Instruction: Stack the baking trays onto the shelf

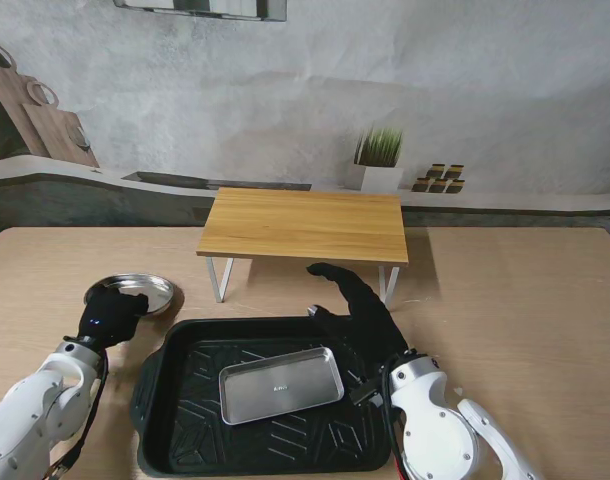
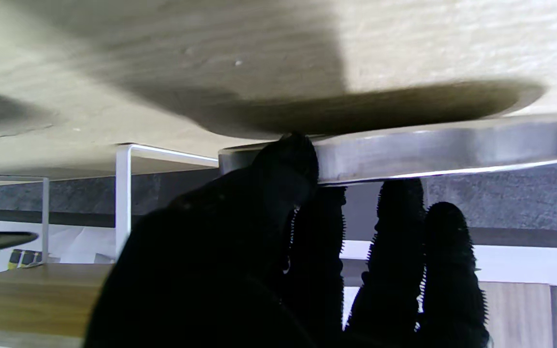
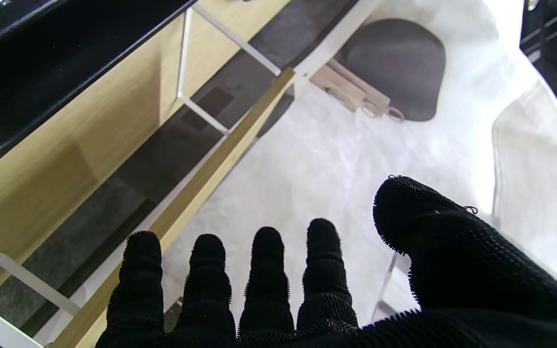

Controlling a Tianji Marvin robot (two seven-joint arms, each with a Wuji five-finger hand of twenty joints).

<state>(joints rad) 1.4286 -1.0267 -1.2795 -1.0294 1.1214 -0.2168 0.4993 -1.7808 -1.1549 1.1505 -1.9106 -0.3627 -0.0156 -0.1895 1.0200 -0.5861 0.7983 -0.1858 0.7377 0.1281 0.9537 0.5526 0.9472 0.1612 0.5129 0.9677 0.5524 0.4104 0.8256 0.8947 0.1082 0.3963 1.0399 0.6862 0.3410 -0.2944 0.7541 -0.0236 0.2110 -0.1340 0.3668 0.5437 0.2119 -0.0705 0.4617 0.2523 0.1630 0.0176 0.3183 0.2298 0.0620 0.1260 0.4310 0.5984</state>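
Note:
A round silver tray (image 1: 137, 291) is held just off the table at the left, in front of the wooden shelf (image 1: 305, 224). My left hand (image 1: 113, 315) is closed on its near rim. In the left wrist view the thumb (image 2: 288, 162) presses the round silver tray's rim (image 2: 428, 147) and the other fingers lie on its opposite face. A small rectangular silver tray (image 1: 281, 384) rests inside a large black baking tray (image 1: 185, 360) near me. My right hand (image 1: 357, 308) hovers open by the black tray's far right corner, fingers (image 3: 266, 275) straight, holding nothing.
The shelf stands on white metal legs (image 1: 221, 278) with space beneath it. A potted plant (image 1: 378, 160) and small dark blocks (image 1: 439, 179) sit on the ledge behind it. The black baking tray's rim (image 3: 41, 63) is close beside my right hand.

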